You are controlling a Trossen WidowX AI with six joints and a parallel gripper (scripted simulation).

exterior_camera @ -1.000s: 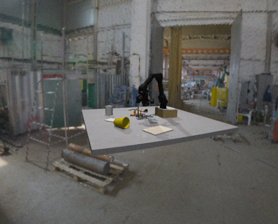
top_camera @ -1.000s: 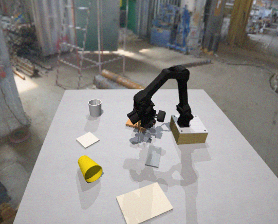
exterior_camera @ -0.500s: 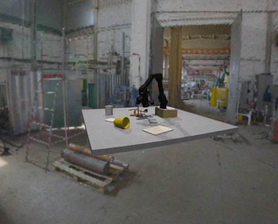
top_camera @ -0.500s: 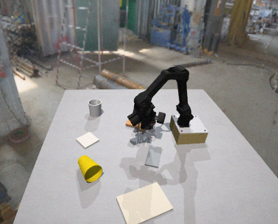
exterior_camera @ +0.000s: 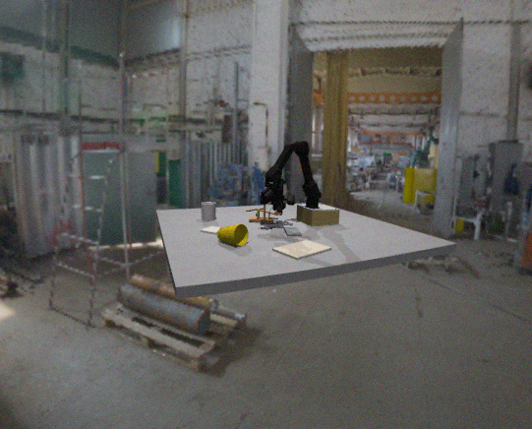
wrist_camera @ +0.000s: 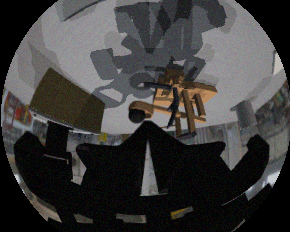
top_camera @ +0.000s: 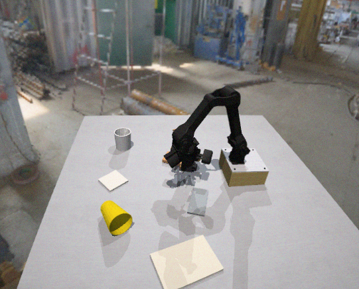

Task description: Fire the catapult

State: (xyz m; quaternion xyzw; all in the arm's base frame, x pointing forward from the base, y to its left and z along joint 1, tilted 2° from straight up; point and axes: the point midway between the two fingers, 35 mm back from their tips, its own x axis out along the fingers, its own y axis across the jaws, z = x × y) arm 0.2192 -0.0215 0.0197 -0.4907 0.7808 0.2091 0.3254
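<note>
My closed black gripper (top_camera: 189,168) (exterior_camera: 279,211) (wrist_camera: 146,124) partly hides one orange wooden catapult (top_camera: 164,160) (exterior_camera: 261,219) (wrist_camera: 209,92) from above. I count one white cylindrical mug (top_camera: 123,140) (exterior_camera: 208,212).

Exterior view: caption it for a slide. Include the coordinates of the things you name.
Black WidowX AI arm bent over a small wooden catapult (exterior_camera: 261,219), with an upright mug (exterior_camera: 208,212) and a tipped yellow cup (exterior_camera: 232,235) nearby.

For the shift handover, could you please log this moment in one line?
gripper: shut, empty | catapult: beneath arm | mug: upright
</note>
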